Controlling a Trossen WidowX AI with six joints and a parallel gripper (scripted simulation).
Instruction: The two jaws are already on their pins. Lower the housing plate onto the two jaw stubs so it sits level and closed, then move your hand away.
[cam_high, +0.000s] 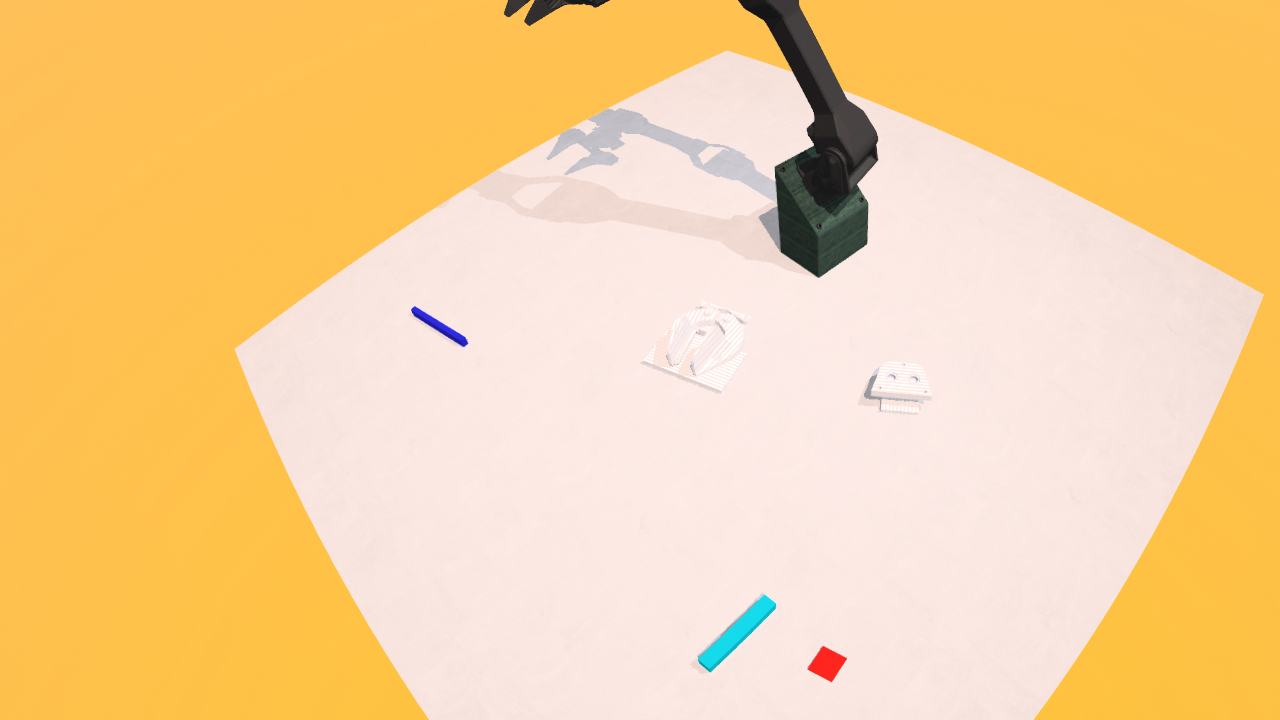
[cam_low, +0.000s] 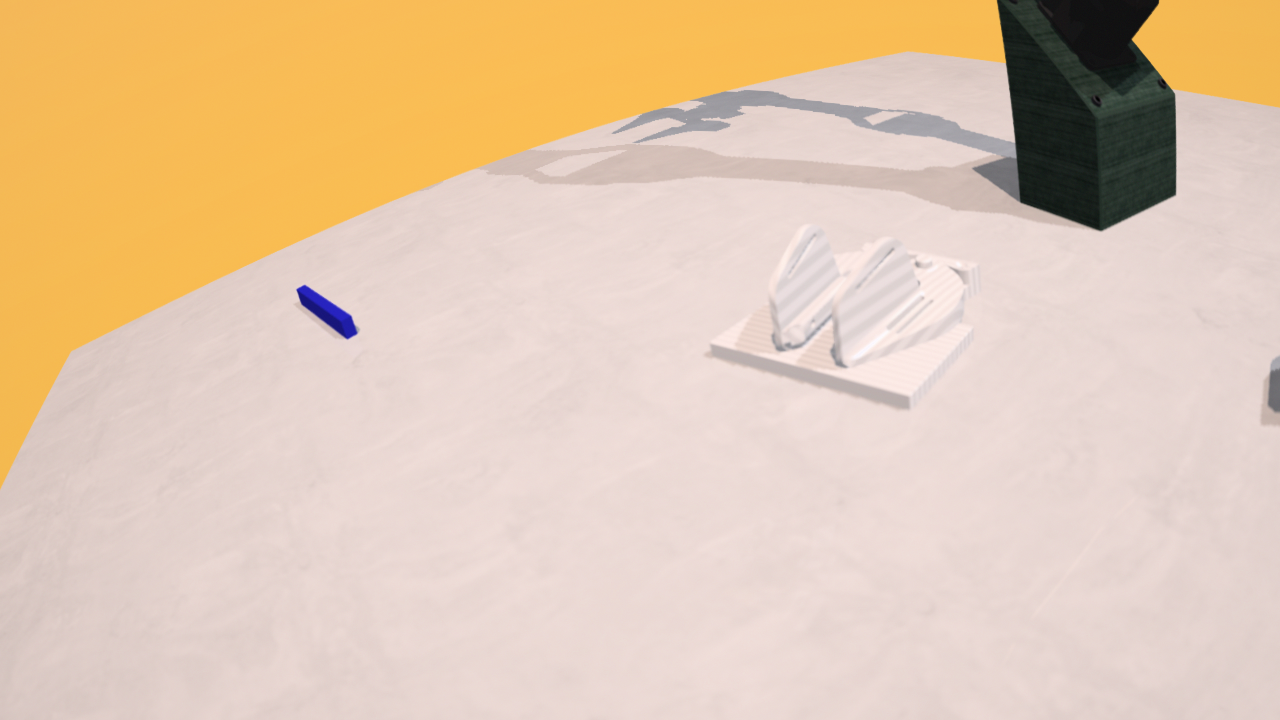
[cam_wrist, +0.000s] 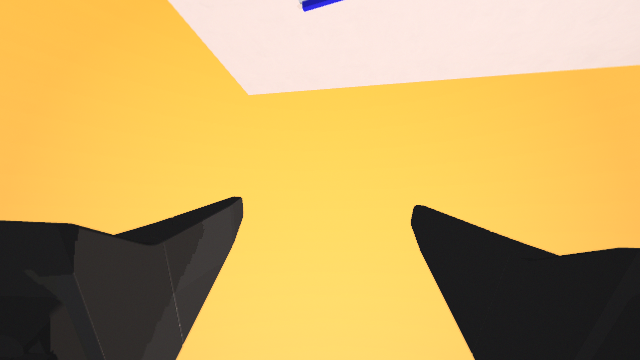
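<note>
The white base plate (cam_high: 716, 376) (cam_low: 895, 380) lies mid-table and carries two white jaws (cam_high: 702, 338) (cam_low: 841, 300) standing on their pins. The white housing plate (cam_high: 899, 383) lies flat on the table to the right of the base, apart from it; in the exterior view only a grey sliver of it (cam_low: 1273, 385) shows at the right edge. My gripper (cam_high: 546, 7) (cam_wrist: 328, 210) is open and empty, high above the far left edge of the table, far from both parts. Its fingers point out over the orange floor.
The arm's dark green pedestal (cam_high: 821, 223) (cam_low: 1087, 143) stands behind the base. A dark blue bar (cam_high: 438, 325) (cam_low: 326, 311) (cam_wrist: 320, 4) lies at the left. A cyan bar (cam_high: 736, 633) and a red square (cam_high: 827, 663) lie near the front edge.
</note>
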